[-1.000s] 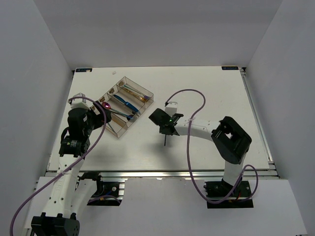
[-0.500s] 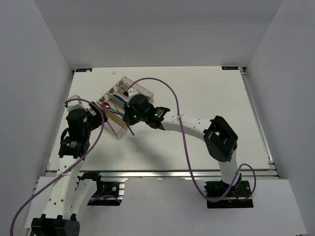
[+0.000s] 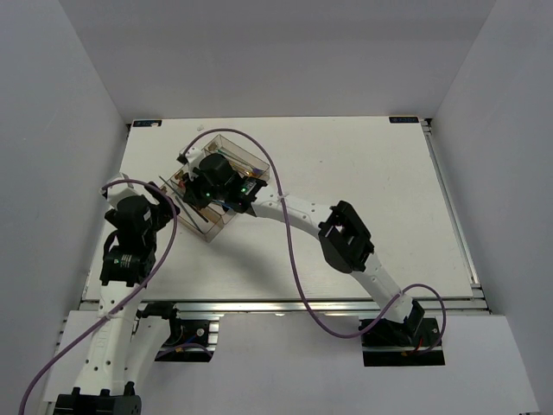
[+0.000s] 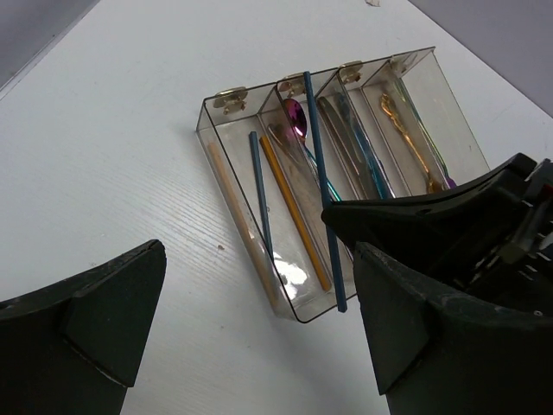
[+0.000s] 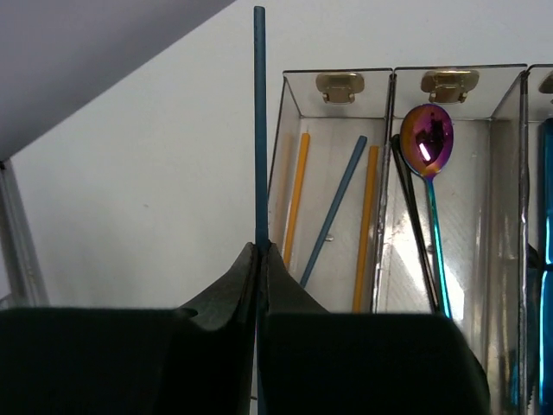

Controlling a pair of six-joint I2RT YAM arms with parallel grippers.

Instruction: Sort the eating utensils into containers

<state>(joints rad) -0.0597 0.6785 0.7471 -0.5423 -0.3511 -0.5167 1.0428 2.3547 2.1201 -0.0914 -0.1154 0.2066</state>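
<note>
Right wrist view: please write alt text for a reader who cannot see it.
The right claw is shut on a blue chopstick pointing up. Beside it, a clear tray holds two orange chopsticks, one blue one and, next compartment, a purple spoon.

The held chopstick (image 5: 258, 130) runs straight ahead from my right pincer (image 5: 259, 251), along the left wall of the organiser tray (image 5: 307, 99); beside or over it, I cannot tell. The tray lies ahead and to my right on the table (image 5: 155, 216). Its leftmost compartment holds three chopsticks (image 5: 333, 207) lengthwise, and the next one rightward holds a spoon (image 5: 429, 143), bowl at the far end.
</note>
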